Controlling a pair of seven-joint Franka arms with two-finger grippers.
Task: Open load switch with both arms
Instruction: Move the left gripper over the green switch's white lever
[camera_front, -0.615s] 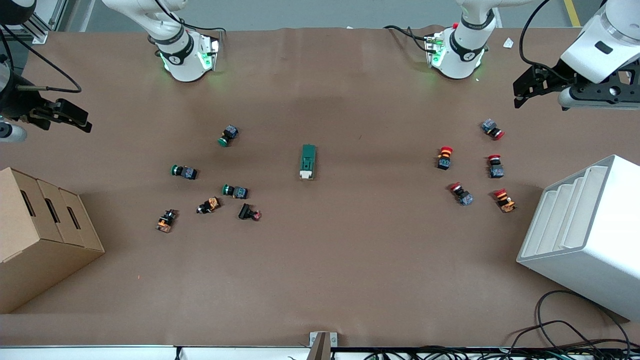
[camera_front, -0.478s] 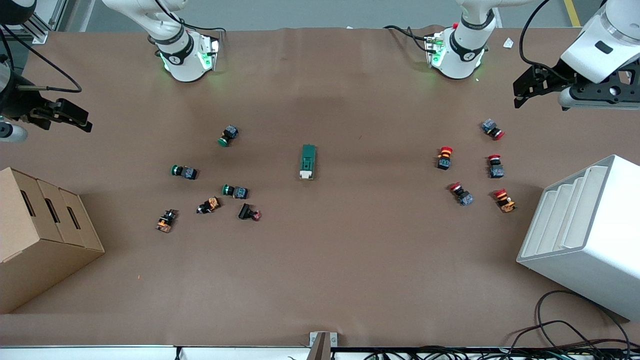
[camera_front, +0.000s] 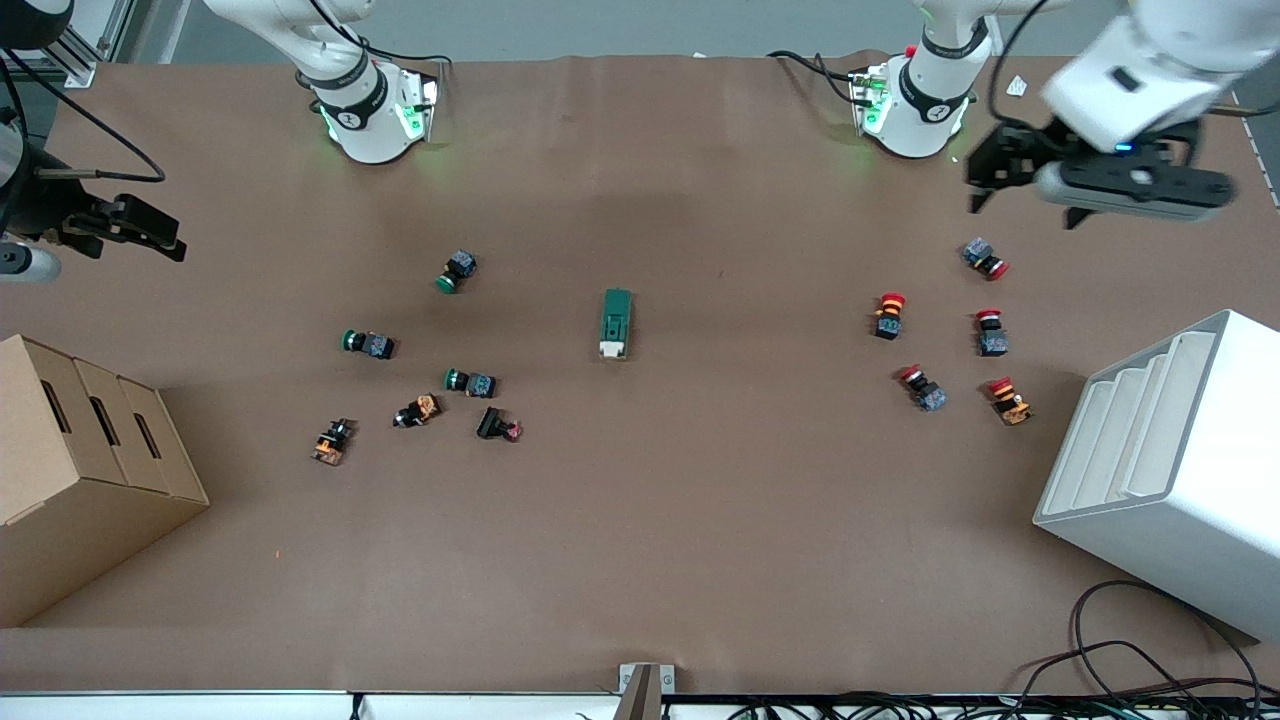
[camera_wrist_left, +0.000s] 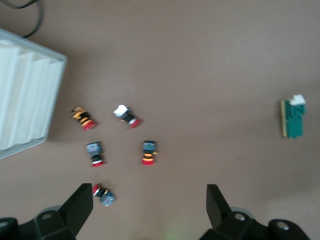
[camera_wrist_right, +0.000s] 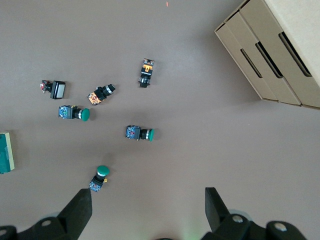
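The load switch (camera_front: 616, 323) lay flat in the middle of the table (camera_front: 640, 540), its white lever (camera_front: 611, 349) at the end nearer the front camera, well apart from the green buttons (camera_front: 458, 270) toward the right arm's end and the red buttons (camera_front: 889, 314) toward the left arm's.

The left gripper (camera_front: 985, 180) hung over the table near its base, above the red buttons, fingers spread wide and empty. The right gripper (camera_front: 150, 230) waited high over its end of the table, also wide open and empty.

The switch looked light, rigid and smooth, likely to skid. One gripper should probably pinch the green body across its long sides while the other works the lever.
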